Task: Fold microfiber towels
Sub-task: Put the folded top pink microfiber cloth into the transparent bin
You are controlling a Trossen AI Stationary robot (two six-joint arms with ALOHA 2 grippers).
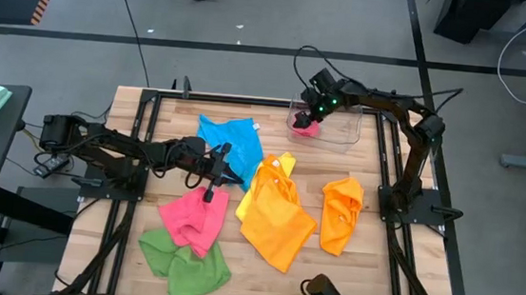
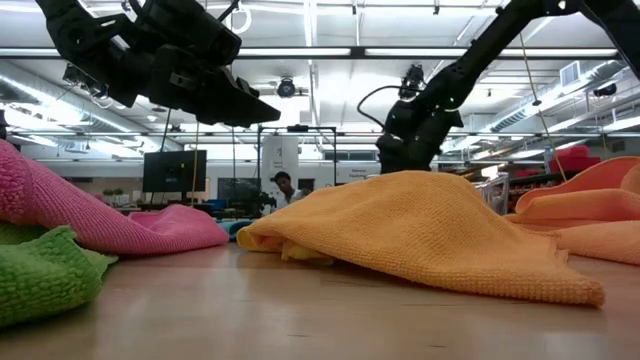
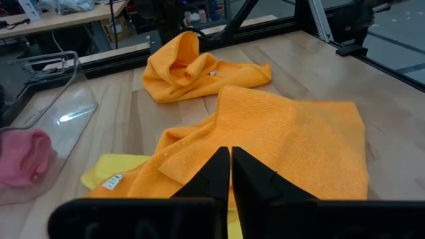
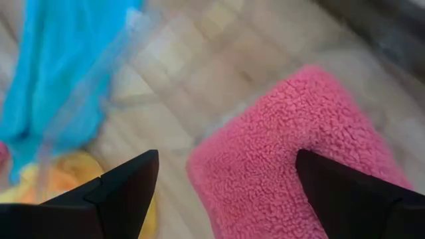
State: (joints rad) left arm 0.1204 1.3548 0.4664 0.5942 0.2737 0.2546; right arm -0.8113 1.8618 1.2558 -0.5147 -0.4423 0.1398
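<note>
Towels: blue [image 1: 231, 141], yellow [image 1: 278, 166], two orange [image 1: 279, 221], two pink [image 1: 193, 217], green [image 1: 182, 265]; bin [image 1: 341, 128] clear.

The left claw [image 1: 209, 194] sits left of the frame centre, its fingers pressed together. The right claw [image 1: 306, 119] hangs upper centre-right, fingers spread wide.

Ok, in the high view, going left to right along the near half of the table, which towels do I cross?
Green towel → pink towel → big orange towel → smaller orange towel.
</note>
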